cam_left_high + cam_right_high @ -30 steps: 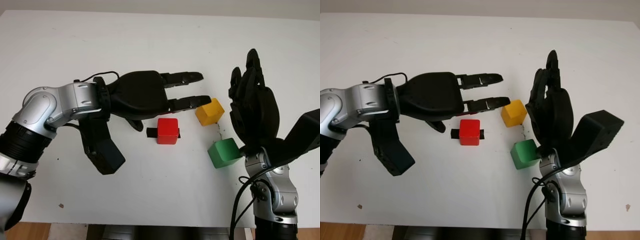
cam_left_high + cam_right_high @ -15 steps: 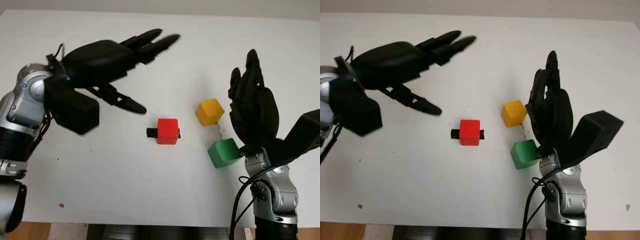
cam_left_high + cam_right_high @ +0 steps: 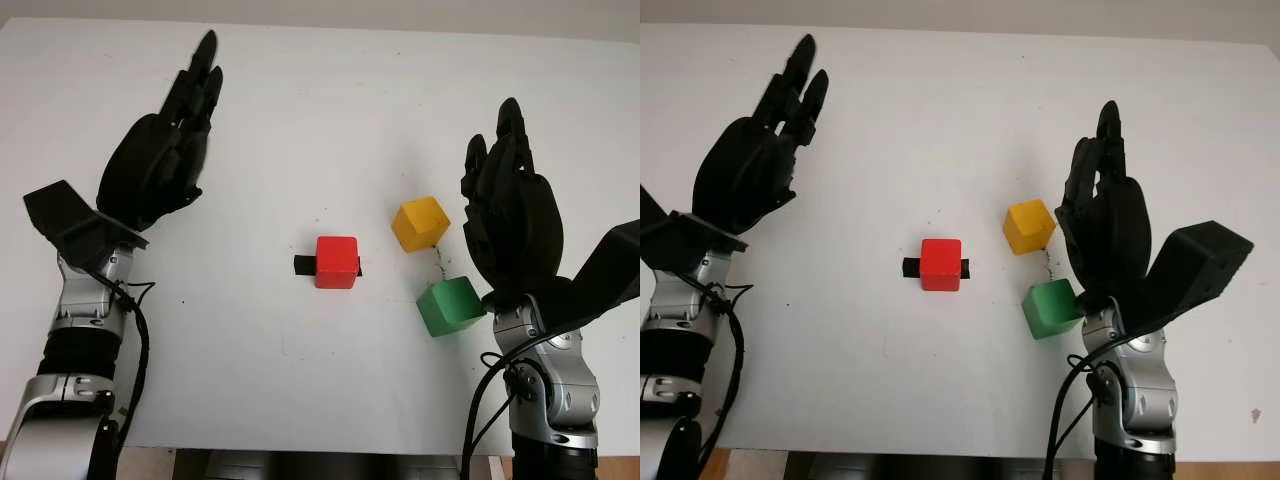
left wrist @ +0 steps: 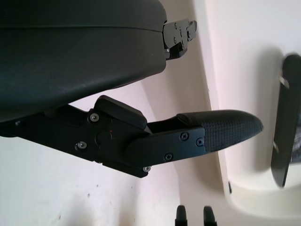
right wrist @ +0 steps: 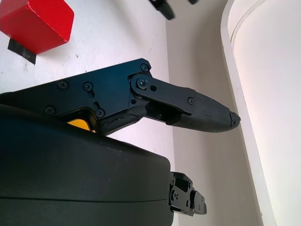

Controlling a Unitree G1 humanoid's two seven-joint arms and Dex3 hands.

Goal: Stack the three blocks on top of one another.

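Three blocks lie apart on the white table. The red block [image 3: 336, 261] sits in the middle on a strip of black tape. To its right is the yellow block [image 3: 419, 223], and the green block [image 3: 449, 305] lies nearer the front. My right hand [image 3: 510, 215] is open, upright just right of the yellow and green blocks, holding nothing. My left hand [image 3: 165, 160] is open at the far left, raised well away from the blocks. The red block [image 5: 35, 23] shows in the right wrist view, with a sliver of yellow behind the hand.
The white table [image 3: 330, 100] stretches wide behind the blocks. Its front edge [image 3: 300, 448] runs close to my arms. A small dark speck [image 3: 1255, 413] marks the table's front right.
My left hand has pulled away from the yellow and red blocks, swinging left and turning upright at the table's left side. The blocks and my right hand have stayed put.
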